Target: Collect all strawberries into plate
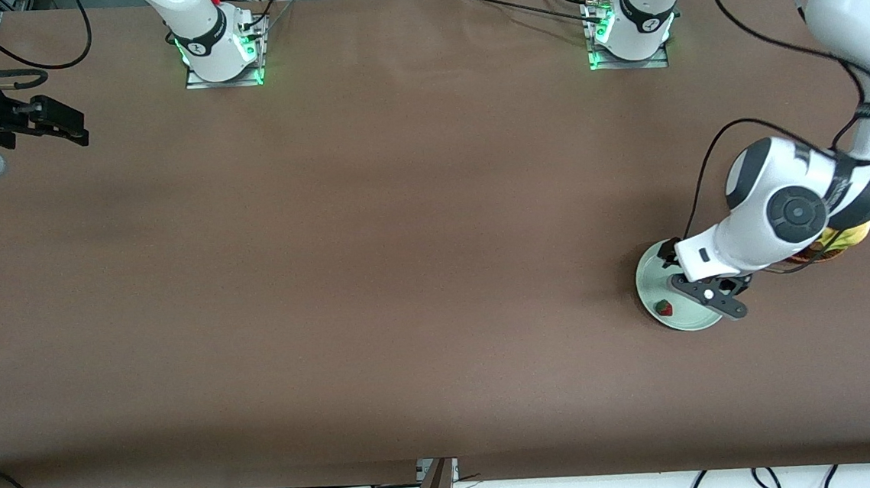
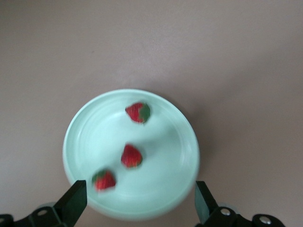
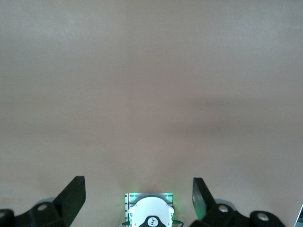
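Left claw (image 2: 137,205), spread wide and empty, over plate (image 2: 90,137) holding three strawberries (image 2: 131,156).

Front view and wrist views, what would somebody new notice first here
The pale green plate with three strawberries in it stands out, sitting toward the left arm's end of the table. The left gripper hangs open over the plate, holding nothing. The right gripper, also open, waits above bare table at the right arm's end.
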`<state>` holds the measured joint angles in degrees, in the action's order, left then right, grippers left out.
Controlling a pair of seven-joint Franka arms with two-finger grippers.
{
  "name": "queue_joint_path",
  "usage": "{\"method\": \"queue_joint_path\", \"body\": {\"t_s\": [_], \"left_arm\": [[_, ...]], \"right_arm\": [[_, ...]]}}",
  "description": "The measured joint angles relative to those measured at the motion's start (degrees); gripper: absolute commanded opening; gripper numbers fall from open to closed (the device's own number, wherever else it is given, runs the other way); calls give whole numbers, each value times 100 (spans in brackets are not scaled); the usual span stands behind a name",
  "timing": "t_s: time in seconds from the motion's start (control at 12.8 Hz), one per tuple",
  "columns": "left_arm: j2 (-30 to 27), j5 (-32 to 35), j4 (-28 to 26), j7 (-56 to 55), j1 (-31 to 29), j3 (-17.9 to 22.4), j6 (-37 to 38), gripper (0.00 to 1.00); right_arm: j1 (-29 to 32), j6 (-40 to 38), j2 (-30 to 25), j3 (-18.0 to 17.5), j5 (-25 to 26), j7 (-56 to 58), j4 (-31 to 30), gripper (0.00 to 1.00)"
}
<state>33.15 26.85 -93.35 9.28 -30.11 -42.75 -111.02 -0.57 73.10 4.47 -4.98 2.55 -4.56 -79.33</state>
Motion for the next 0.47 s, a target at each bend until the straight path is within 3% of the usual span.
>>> {"method": "queue_joint_path", "body": {"t_s": [0.23,0.47], "left_arm": [[-593,-389,1197,0,4,-252,2084,100],[-801,-577,2069,-55,108,-279,2925,100]], "right_arm": [[-2,7,4,-12,-1,0,0,100],[-3,12,4,-16,-1,0,0,100]]}}
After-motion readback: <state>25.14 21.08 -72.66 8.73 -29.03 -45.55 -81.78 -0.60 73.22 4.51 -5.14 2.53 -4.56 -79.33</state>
